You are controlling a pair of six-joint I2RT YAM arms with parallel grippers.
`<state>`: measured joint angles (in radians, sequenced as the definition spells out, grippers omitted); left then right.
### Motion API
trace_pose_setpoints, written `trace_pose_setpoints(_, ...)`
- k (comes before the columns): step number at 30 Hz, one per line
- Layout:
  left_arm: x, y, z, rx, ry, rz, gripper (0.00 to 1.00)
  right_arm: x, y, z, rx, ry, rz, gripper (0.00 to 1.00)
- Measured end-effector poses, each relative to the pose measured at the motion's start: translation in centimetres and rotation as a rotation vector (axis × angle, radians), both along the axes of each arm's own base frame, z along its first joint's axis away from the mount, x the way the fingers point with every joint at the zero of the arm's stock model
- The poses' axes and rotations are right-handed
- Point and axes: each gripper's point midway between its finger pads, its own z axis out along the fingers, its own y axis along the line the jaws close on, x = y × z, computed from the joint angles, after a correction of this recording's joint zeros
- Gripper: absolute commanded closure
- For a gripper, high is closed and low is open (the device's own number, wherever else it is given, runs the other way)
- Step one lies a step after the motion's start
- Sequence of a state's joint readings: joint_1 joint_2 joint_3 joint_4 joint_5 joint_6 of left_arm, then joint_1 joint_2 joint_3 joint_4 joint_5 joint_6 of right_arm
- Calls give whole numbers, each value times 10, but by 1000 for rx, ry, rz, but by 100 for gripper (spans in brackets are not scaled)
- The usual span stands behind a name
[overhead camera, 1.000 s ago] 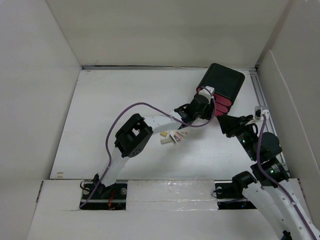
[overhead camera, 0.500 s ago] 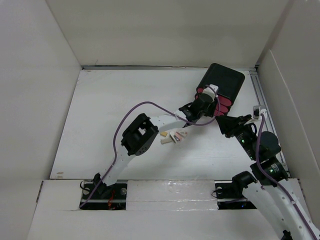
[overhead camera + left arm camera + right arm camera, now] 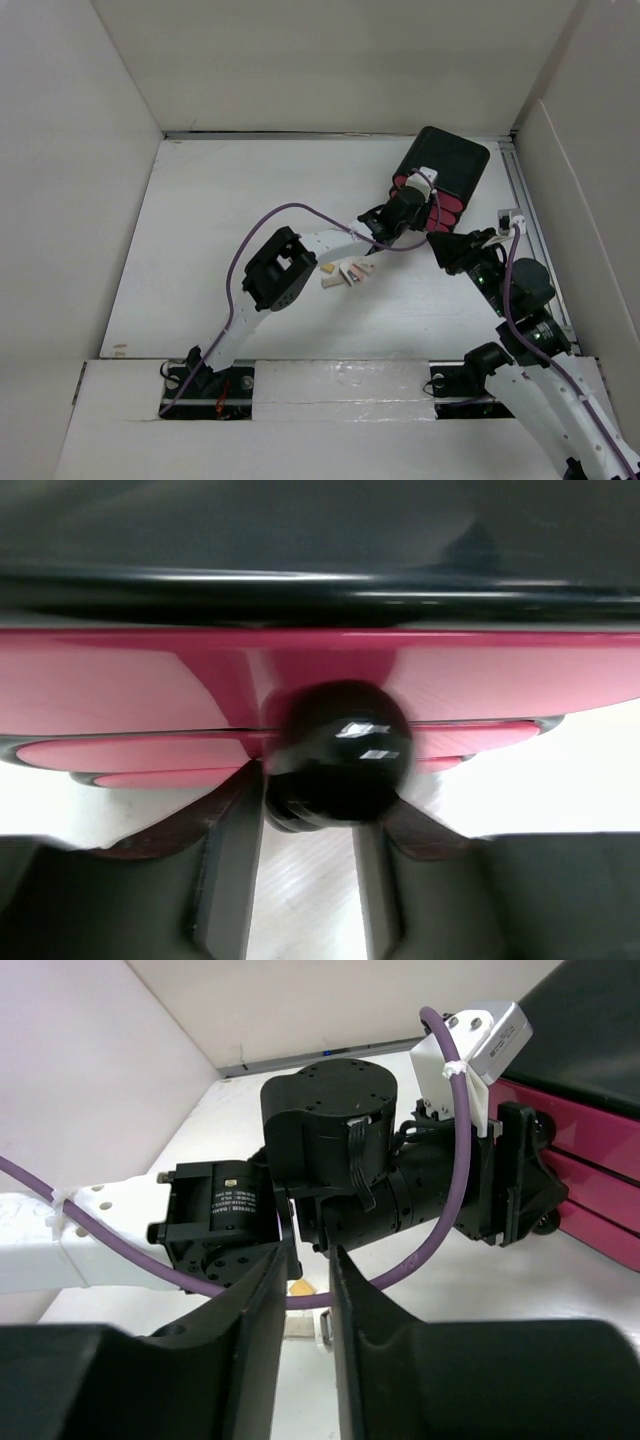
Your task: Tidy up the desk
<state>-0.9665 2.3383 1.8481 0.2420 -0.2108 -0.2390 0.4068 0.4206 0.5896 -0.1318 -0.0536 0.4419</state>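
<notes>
The white desk [image 3: 200, 260] holds a black cube box [image 3: 452, 160] with pink drawers [image 3: 447, 212] at the back right. My left gripper [image 3: 410, 203] is at the drawer fronts. In the left wrist view its fingers [image 3: 232, 860] close round a black round drawer knob [image 3: 340, 750] on a pink drawer front [image 3: 130, 680]. My right gripper [image 3: 447, 248] hovers just right of the left wrist. It is nearly shut with a narrow gap [image 3: 310, 1260] and holds nothing. It faces the left arm's wrist [image 3: 340, 1150].
Several small beige and pink pieces [image 3: 345, 272] lie on the desk under the left forearm; one tan piece [image 3: 298, 1287] shows past the right fingers. A purple cable [image 3: 262, 215] loops over the left arm. White walls surround the desk. A small tan scrap [image 3: 120, 350] lies front left.
The left arm's elbow swung right and its gripper moved in onto the drawer fronts. The right gripper shifted slightly left.
</notes>
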Motion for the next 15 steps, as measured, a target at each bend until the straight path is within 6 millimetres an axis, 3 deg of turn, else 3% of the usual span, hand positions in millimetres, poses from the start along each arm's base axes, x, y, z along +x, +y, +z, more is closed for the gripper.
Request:
trace_pose_setpoints(1,0,-1,1,-2,-5,-5,76,0,0,-1,-1,1,0,74)
trace_pose_setpoints(7,0,0,1,5,-11,-7,92,2,1,0,0,-2,0,75)
trace_pose_setpoints(15,-10,10,0,-19,-21,-20,98,2,1,0,0,-2,-2,75)
